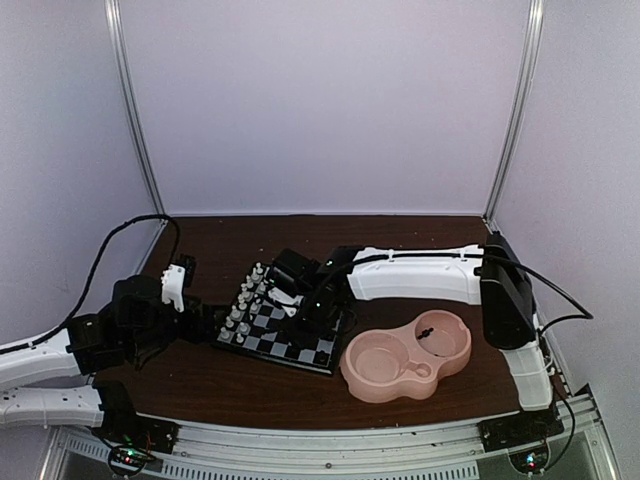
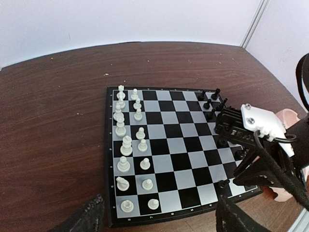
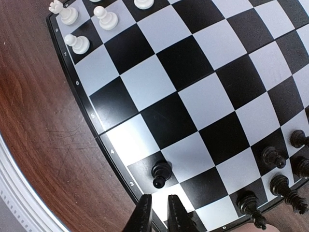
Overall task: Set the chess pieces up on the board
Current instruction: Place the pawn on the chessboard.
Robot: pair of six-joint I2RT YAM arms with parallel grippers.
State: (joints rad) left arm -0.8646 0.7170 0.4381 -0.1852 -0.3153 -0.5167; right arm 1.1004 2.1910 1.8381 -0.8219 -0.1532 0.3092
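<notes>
Chess pieces (image 2: 140, 133) are found nearly all on the board (image 2: 170, 126). At the left, the left gripper (image 2: 159, 216) is held beside the white side of the board, with its fingers wide apart and nothing between them. The white pieces (image 2: 126, 145) are seen upright in two files along that left edge. Beyond the bare middle squares, the black pieces (image 2: 208, 103) are gathered along the right edge, where some squares are not filled. There the right gripper (image 3: 160, 209) is placed over the board. Its fingers are only a narrow gap apart and nothing is seen between them. One black pawn (image 3: 161, 174) is standing upright on a dark square just in front of these fingertips, its long axis vertical. It is judged that the fingers must be taken away upward, not forward, so that this pawn is not knocked. Further right, a small dark thing (image 1: 429, 331), probably a black piece, is seen in the pink dish (image 1: 385, 391), nearer to the right arm.
</notes>
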